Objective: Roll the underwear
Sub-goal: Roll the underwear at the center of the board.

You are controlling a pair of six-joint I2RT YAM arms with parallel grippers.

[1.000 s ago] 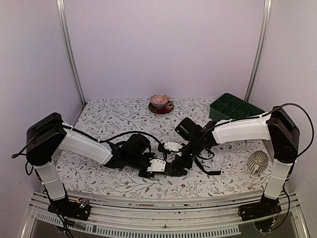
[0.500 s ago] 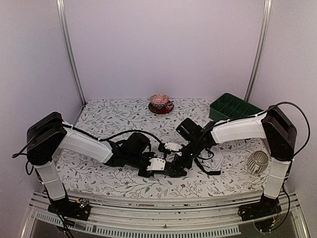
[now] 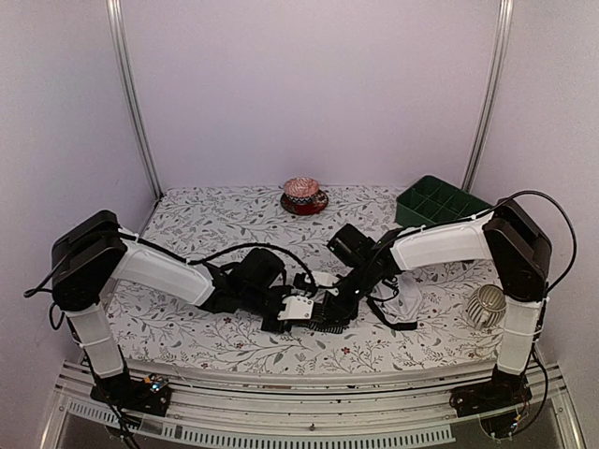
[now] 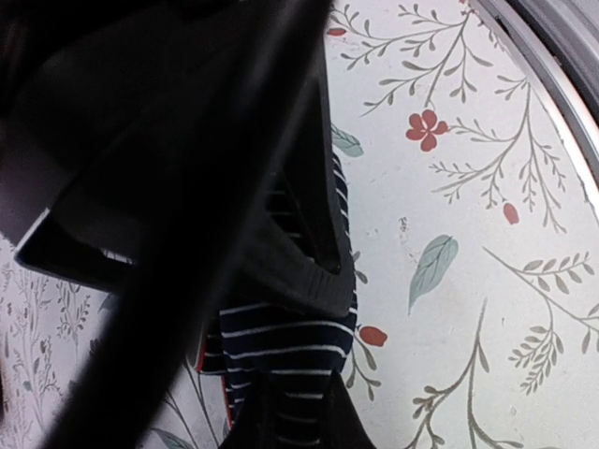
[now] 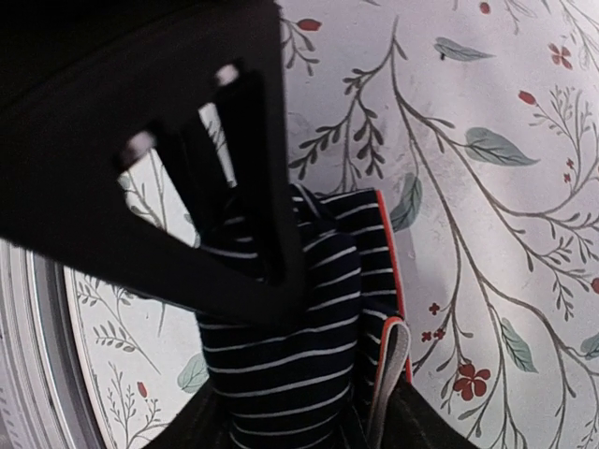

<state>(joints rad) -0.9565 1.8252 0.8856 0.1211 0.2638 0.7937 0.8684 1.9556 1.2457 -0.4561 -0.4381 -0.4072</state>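
The black striped underwear (image 3: pixel 328 321) lies bunched near the table's front middle, between both grippers. In the left wrist view its striped cloth (image 4: pixel 281 346) runs into my left gripper (image 4: pixel 295 416), which is shut on it. My right gripper (image 5: pixel 299 421) has one finger on each side of the same striped bundle (image 5: pixel 290 355), whose red-edged grey waistband (image 5: pixel 388 360) is folded at the right. From above, the left gripper (image 3: pixel 298 311) and right gripper (image 3: pixel 329 301) nearly touch. The white cloth (image 3: pixel 408 301) lies crumpled under the right forearm.
A green compartment tray (image 3: pixel 440 201) stands at the back right. A patterned bowl on a saucer (image 3: pixel 303 195) sits at the back middle. A white ribbed object (image 3: pixel 488 305) lies near the right arm's base. A floral cloth (image 3: pixel 187 224) covers the table.
My right gripper has moved slightly left towards the left gripper and its jaws have narrowed around the striped bundle. The left arm has held still.
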